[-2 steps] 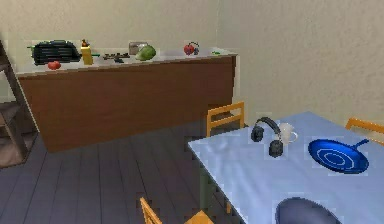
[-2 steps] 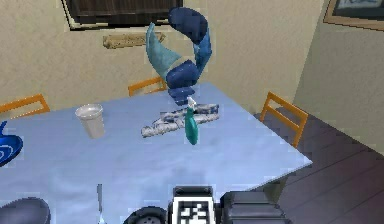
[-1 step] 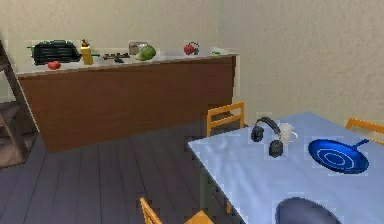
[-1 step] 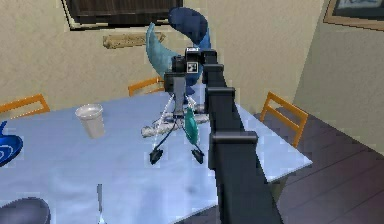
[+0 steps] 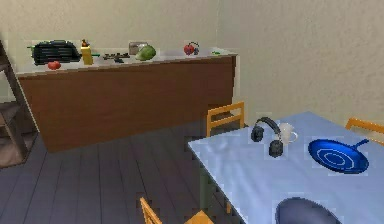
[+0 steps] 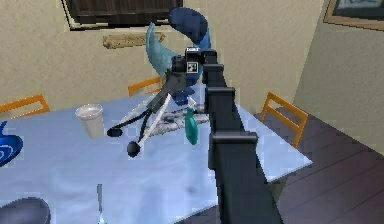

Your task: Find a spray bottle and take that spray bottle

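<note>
Carefully, line the gripper [image 6: 128, 138] up on the teal thing [image 6: 185, 127], perhaps the spray bottle, by the arm; its grip and whether it holds anything cannot be told.

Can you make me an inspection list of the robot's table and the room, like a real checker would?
Surface: table with a light blue cloth.
Job's things: teal thing lying by the arm, maybe the spray bottle; cannot be sure.
Clutter: cup, headphones, blue pan, dark bowl, thin utensils.
Claw: claw reaches out above the table; things lie behind it, so cannot tell whether it holds anything.
Cables: nothing seen.
Surroundings: wooden chairs, counter with food and a yellow bottle, framed picture on the wall.
</note>
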